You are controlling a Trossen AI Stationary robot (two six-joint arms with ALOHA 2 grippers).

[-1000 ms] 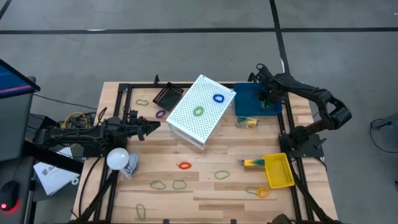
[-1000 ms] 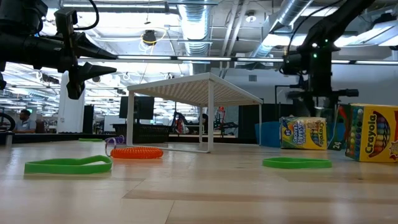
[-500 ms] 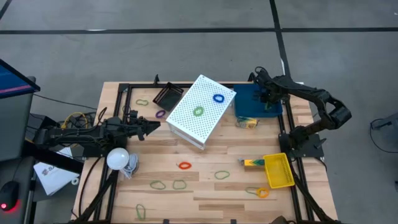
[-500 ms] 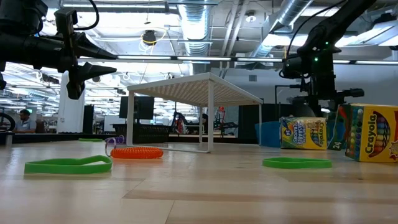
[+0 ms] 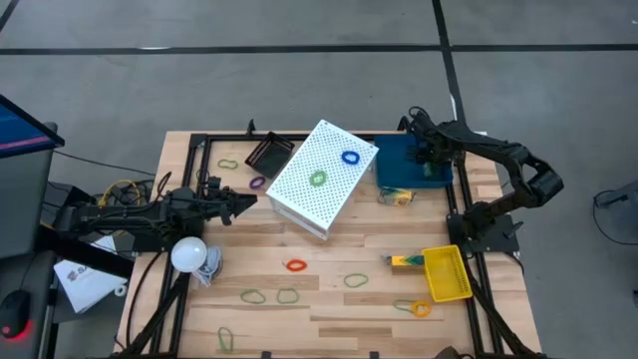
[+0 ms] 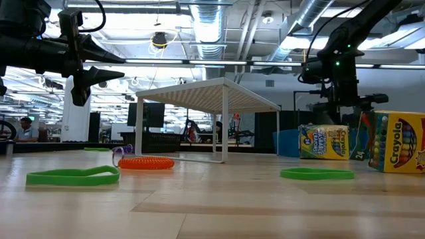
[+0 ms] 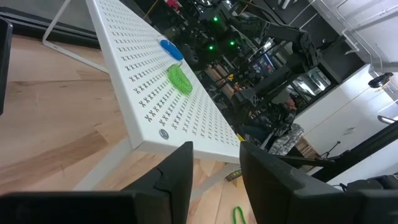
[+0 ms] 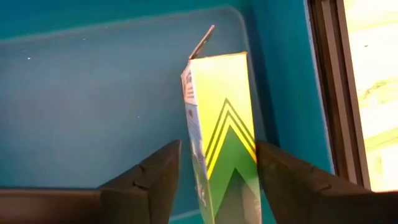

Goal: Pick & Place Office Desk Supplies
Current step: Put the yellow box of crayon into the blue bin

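A pale wooden surface (image 5: 329, 299) framed by black rails sits on a grey floor; at surface height, the low camera looks into a workshop with exposed ceiling ducts and strip lights.

At left, the left end effector (image 5: 249, 202) hangs above the boards beside a white perforated stand (image 5: 321, 178), its fingers (image 7: 180, 171) a modest gap apart and holding nothing. A white bulb-like object (image 5: 189, 253) lies near that arm. A black mesh tray (image 5: 267, 154) rests by the far rail, with a purple band (image 5: 257, 183) close by.

On the stand's top lie a green band (image 5: 317, 179) and a blue band (image 5: 350, 158). In front of it, an orange band (image 5: 296, 265) and several green loops (image 5: 287, 295) dot the boards.

At right, the right end effector (image 5: 429, 155) reaches into the blue tray (image 5: 391, 160), jaws spread on either side of a green crayon pack (image 8: 224, 149) standing on the tray floor, just clear of it. A second pack (image 5: 396, 195) lies just outside the tray, a third (image 5: 404, 260) against the yellow tray (image 5: 449, 274). The low view reads "Crayola" on a box (image 6: 397, 142).
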